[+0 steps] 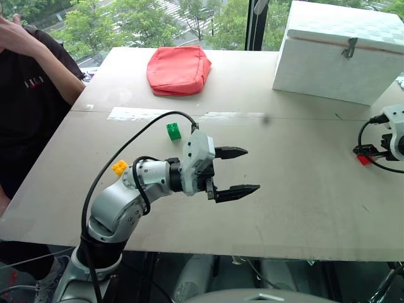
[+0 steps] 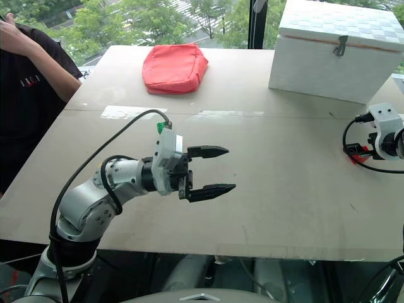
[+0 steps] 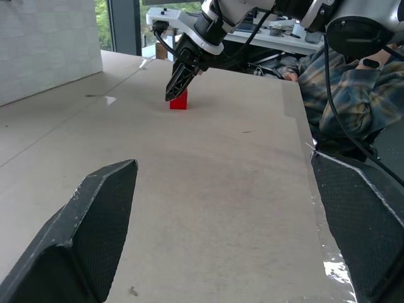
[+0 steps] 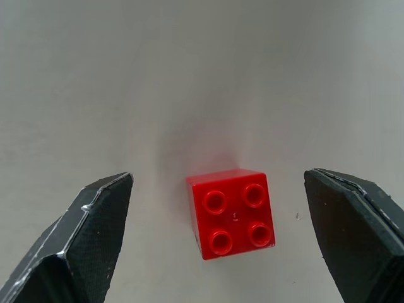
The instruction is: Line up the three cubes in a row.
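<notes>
Left pincer [image 1: 233,171] hangs wide and empty over mid table [image 1: 297,189]. Yellow cube [image 1: 119,167] sits just behind its arm, green cube [image 1: 173,130] farther back. Right pincer [image 4: 221,233], wide, hovers over the red cube [image 4: 231,212] near the table's right edge, fingers apart from it.

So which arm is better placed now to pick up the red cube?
The right. The right gripper is open, pointing down at the red cube, which sits between its fingers. The left gripper, also open, hangs over bare table far from that cube.
</notes>
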You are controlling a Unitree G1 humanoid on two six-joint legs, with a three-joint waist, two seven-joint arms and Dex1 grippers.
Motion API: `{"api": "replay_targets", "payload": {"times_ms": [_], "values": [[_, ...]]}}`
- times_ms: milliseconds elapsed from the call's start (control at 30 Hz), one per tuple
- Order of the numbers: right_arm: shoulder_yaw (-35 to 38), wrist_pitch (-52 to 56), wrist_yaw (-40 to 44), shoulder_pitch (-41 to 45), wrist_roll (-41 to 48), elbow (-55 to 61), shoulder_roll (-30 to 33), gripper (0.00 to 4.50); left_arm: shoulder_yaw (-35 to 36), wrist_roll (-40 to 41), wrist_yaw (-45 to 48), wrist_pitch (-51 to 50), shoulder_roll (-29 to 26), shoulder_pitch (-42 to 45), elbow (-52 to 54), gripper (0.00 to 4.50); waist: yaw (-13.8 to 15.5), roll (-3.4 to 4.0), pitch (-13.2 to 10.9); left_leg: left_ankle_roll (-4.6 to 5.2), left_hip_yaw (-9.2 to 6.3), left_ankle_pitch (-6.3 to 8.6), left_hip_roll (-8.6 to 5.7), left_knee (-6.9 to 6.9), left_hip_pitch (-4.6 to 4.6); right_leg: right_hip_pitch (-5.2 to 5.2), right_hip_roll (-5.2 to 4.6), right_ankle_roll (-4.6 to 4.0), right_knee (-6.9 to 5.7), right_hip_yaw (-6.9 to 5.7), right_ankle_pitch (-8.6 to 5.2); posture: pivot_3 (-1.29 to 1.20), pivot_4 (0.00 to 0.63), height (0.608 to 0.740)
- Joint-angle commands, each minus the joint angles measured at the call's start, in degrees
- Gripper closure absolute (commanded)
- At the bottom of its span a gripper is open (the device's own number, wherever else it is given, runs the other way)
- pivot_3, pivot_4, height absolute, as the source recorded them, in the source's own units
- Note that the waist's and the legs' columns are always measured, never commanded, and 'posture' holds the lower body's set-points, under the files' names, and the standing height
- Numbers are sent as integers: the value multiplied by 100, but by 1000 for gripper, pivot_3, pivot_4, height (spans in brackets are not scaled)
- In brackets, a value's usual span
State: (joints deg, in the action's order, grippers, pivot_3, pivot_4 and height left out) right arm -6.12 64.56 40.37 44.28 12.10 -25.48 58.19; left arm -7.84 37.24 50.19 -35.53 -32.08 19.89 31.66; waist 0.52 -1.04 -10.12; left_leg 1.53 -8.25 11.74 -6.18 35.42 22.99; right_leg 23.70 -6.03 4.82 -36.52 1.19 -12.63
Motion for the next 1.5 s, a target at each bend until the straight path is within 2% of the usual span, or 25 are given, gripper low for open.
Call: {"api": "replay_targets", "payload": {"times_ms": [33, 200, 233, 300, 333, 367, 400, 433, 533, 633, 700, 800, 933, 1033, 1200, 1300, 1500], "values": [[-69, -206, 188, 174, -182, -194, 17, 0, 3, 40, 173, 172, -29, -37, 79, 23, 1, 0, 0, 0, 0, 0, 0, 0, -1, 0, 0, 0, -1, 0, 0, 0, 150, 740], [-223, -575, 252, 317, -456, -730, -134, 0, -13, 32, 405, 278, -81, -66, 61, 23, -3, 1, 0, 0, 1, 0, 0, 2, -2, 0, 2, -1, -2, 1, 2, 0, 150, 740], [-244, -643, 247, 352, -518, -821, -156, 544, -5, 31, 416, 278, -82, -72, 63, 0, -4, 0, 0, 0, 2, 0, 0, 2, -2, 0, 2, -1, -2, 1, 2, 0, 150, 740], [-302, -733, 372, 394, -589, -921, -177, 1202, 19, 34, 431, 277, -91, -89, 74, 0, -4, 1, 0, -1, 1, 0, 0, 2, -2, 0, 2, -2, -3, 2, 3, 0, 150, 740], [-324, -768, 409, 401, -625, -946, -187, 1807, 34, 35, 436, 282, -95, -103, 78, 0, -4, 1, 0, -4, 1, -3, 0, 2, -2, 0, 2, -2, -3, 2, 3, 0, 150, 740], [-359, -825, 442, 397, -678, -966, -187, 1988, 49, 27, 423, 287, -97, -118, 82, 0, -5, 0, 0, -7, 1, -4, 0, 1, -2, 0, 2, -2, -2, 2, 3, 0, 150, 740], [-358, -836, 491, 387, -690, -964, -186, 2689, 75, 39, 416, 284, -111, -152, 99, 0, -8, 1, 0, -9, 0, -5, 0, 1, -2, 0, 2, -2, -2, 2, 3, 0, 150, 740], [-359, -831, 562, 374, -694, -935, -172, 3082, 113, 83, 401, 259, -123, -194, 121, 0, -11, 1, 0, -17, 0, -10, 0, 1, -2, 0, 2, -2, -2, 3, 3, 0, 150, 740], [-361, -917, 1069, 229, -558, -429, -10, 3144, 277, 187, 348, 189, -214, -403, 216, 0, -26, 1, 0, -18, -2, -11, 0, 1, -2, 0, 2, -2, -2, 5, 3, 0, 150, 740], [-278, -1139, 2047, -57, -44, 897, 179, 3144, 520, 200, 247, 215, -402, -868, 430, 0, -88, 6, -2, 1, -14, 1, 2, -1, -2, 3, 2, -1, -2, 6, 3, 0, 150, 740], [-466, -1335, 2637, -107, 221, 1896, 180, 3144, 768, 242, 138, 212, -517, -1278, 592, 0, -160, 12, -5, 2, -16, 3, 7, -2, -5, 3, 4, 0, -3, 9, 2, 0, 150, 740], [-903, -1657, 3081, 2, 199, 2635, -1, 3144, 1026, 271, 2, 208, -625, -1719, 781, 0, -171, 11, -5, 0, -10, 12, 27, -1, -14, 3, 14, 2, -4, 9, 1, 0, 150, 740], [-2177, -3073, 3309, 616, -898, 2075, -780, 3144, 1303, 301, -197, 184, -751, -2191, 1133, 0, -149, 8, -5, -3, -8, 14, 35, 1, -19, 2, 18, -9, -5, 0, 10, 0, 150, 740], [-2565, -3782, 3459, 919, -1350, 1416, -1164, 3144, 1377, 328, -307, 158, -814, -2266, 1253, 0, -76, 7, -8, -5, -13, 12, 36, 11, -13, 2, 17, -10, -5, -13, 23, 0, 150, 740], [-2630, -4356, 3637, 1178, -1614, 766, -1578, 3144, 1560, 443, -547, 49, -929, -2444, 1531, 0, -72, 6, -9, -7, -9, 12, 33, 20, -9, 2, 16, -12, -3, -9, 27, 0, 150, 740], [-2588, -4503, 3758, 1259, -1691, 575, -1725, 3144, 1652, 553, -706, -35, -977, -2517, 1674, 0, -108, 6, -9, -38, -11, 4, 37, 16, -10, 3, 20, -13, -3, -8, 26, 0, 150, 740], [-2533, -4661, 3862, 1333, -1840, 251, -1984, 3144, 1686, 708, -921, -179, -1039, -2416, 1739, 0, -130, 7, -9, -31, -11, 12, 41, 12, -14, 5, 26, -14, -5, -7, 26, 0, 150, 740]]}}
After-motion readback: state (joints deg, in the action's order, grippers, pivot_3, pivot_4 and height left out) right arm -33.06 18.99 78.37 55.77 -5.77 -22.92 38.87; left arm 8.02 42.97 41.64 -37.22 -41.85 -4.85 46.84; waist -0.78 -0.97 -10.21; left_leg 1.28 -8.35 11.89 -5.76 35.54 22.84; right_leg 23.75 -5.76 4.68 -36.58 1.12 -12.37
